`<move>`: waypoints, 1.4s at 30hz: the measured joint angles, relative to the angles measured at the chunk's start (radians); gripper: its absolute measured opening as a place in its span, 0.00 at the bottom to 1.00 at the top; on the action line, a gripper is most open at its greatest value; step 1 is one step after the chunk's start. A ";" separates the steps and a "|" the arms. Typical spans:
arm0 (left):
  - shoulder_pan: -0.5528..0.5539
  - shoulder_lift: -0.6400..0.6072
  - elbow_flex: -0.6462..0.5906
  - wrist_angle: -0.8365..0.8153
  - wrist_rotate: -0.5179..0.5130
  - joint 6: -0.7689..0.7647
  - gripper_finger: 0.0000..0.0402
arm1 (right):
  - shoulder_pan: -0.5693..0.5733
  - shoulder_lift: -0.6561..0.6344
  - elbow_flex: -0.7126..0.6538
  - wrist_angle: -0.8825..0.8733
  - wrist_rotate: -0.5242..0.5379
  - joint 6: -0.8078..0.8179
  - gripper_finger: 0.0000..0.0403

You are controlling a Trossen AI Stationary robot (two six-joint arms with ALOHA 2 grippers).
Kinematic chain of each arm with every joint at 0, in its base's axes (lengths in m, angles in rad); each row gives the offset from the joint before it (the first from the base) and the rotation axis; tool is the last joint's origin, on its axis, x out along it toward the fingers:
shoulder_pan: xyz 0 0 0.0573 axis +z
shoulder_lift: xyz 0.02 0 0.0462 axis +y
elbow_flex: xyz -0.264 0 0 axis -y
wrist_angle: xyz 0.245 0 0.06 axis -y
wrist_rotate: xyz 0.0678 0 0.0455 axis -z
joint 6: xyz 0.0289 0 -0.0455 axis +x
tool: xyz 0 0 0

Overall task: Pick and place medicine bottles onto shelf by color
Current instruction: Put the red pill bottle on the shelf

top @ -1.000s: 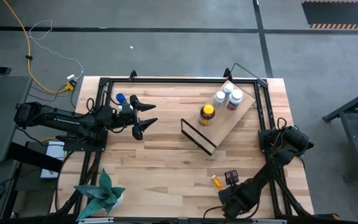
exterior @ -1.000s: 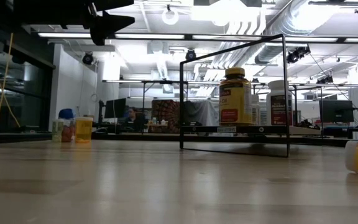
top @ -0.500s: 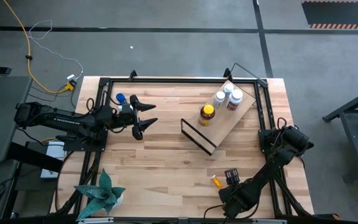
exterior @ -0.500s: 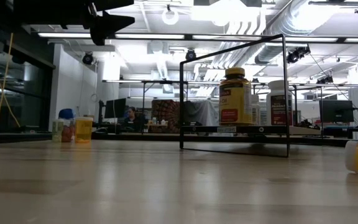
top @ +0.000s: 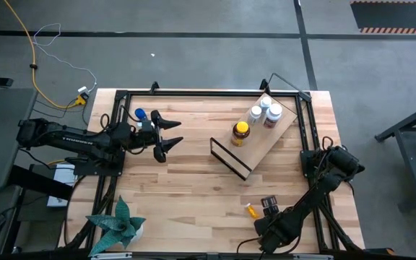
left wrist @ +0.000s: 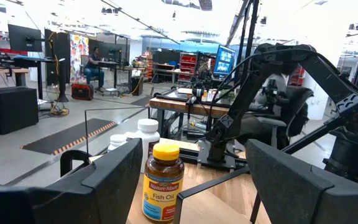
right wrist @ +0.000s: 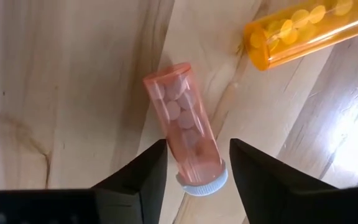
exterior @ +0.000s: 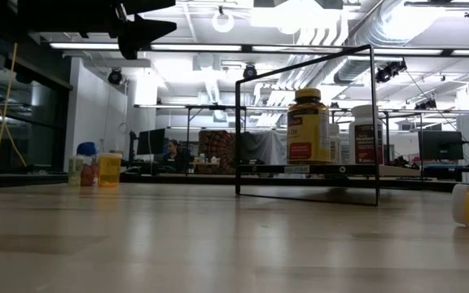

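Pink vial [right wrist: 185, 124] lies on the table [top: 193, 180] between the right gripper's [right wrist: 194, 165] parted fingers; left gripper [top: 166, 134] hovers, fingers spread, holding nothing.

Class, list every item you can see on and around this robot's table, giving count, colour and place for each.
shelf: one, light wood with a dark edge and black wire frame, far right part of the table
amber bottle: one, yellow cap, upright on the shelf
white bottles: three, grouped on the shelf's far end
blue bottle: one, far left of the table
orange vials: two, one lying at the table's near right, one standing at the far left
pink vial: one, white cap, lying beside an orange vial
plant: one, green, near left corner
people: two, seated far back in the room
left gripper: open, empty, raised over the table's left
right gripper: over the pink vial
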 joint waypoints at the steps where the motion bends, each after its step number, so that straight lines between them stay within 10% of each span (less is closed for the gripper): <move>1: 0.000 0.000 0.000 0.000 0.000 0.000 0.69 | 0.000 0.000 0.000 0.000 0.000 0.000 0.40; 42: 0.000 0.000 0.000 0.000 0.000 0.000 0.69 | -0.002 -0.071 0.000 -0.044 0.028 0.080 0.34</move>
